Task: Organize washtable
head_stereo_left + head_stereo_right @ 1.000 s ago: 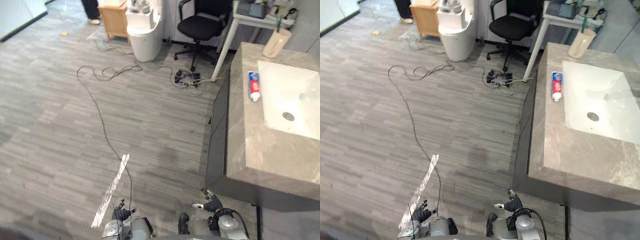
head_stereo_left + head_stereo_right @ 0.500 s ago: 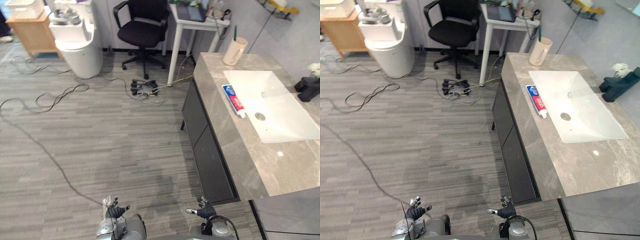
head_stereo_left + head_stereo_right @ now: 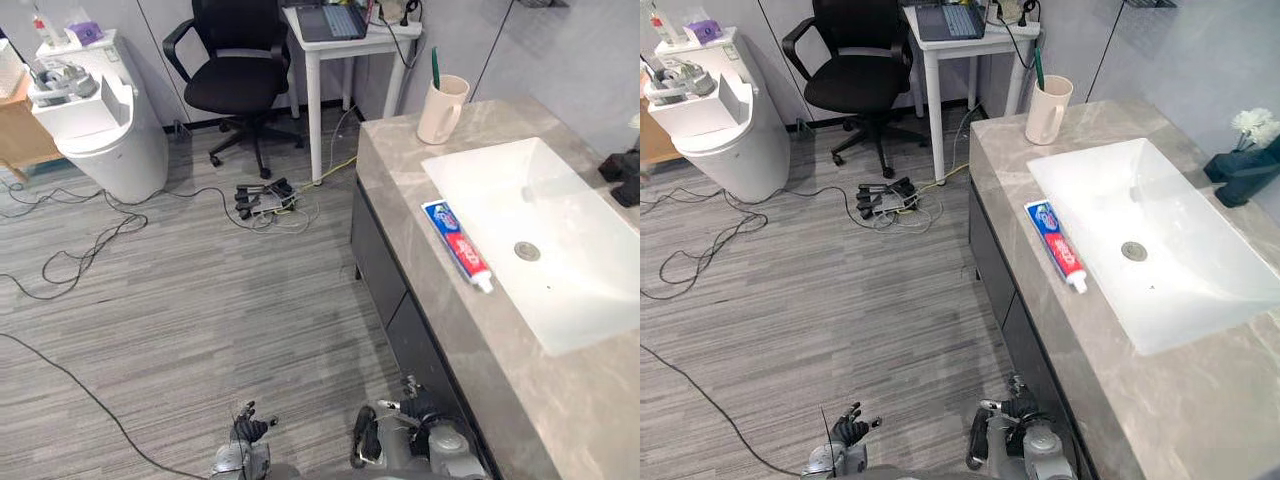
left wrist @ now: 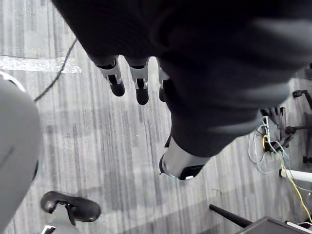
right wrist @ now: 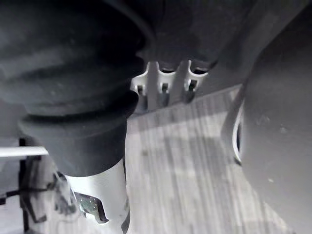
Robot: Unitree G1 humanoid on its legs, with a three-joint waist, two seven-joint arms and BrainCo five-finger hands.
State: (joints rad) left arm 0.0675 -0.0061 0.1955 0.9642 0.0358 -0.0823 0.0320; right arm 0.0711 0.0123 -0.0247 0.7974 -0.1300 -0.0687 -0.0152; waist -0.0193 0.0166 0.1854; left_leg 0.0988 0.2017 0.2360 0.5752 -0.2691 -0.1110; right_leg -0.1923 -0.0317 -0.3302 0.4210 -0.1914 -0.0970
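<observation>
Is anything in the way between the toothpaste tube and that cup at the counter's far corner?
Nothing visible. The counter between the toothpaste and the cup is bare, the sink lying beside that path. The left hand and right hand hang near the floor.

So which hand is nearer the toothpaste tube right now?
Right. The right hand hangs low by the cabinet front, below the toothpaste tube; the left hand hangs farther left over the floor.

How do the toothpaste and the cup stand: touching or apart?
Apart. The left eye view shows a wide stretch of bare counter between the upright cup and the toothpaste, which lies flat nearer the robot.
</observation>
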